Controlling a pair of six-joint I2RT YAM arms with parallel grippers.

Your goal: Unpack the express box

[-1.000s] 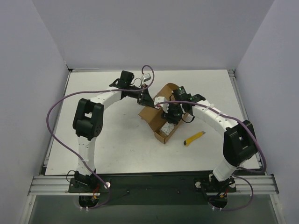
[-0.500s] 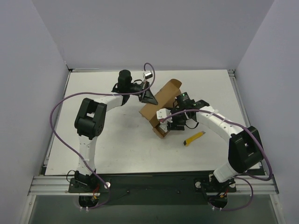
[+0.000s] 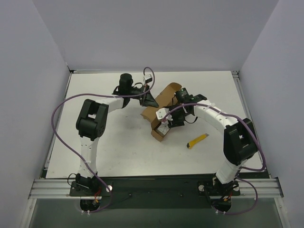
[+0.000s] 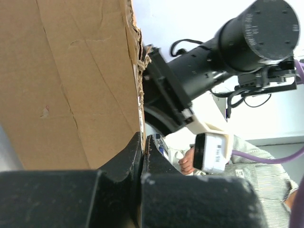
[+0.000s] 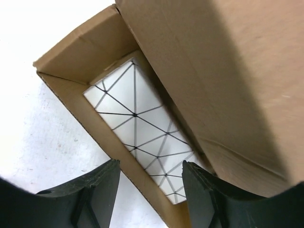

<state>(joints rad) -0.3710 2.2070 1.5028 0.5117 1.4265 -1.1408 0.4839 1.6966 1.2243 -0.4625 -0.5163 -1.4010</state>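
Sitting near the middle of the white table [image 3: 118,142], the small elongated brown cardboard express box [image 3: 151,114] lay open with its flaps raised. The left gripper [image 4: 143,142] had its black fingers clenched on the torn edge of one upright flap, with the card pinched between them. The right gripper [image 5: 150,176] hovered just above the open box with its fingers spread apart, grasping nothing. Below those fingers, a white rectangular block patterned with black triangular lines [image 5: 137,130] lay inside the box against its brown inner wall. A yellow utility knife [image 3: 197,140] lay on the table near the box, on the right arm's side and not touching it.
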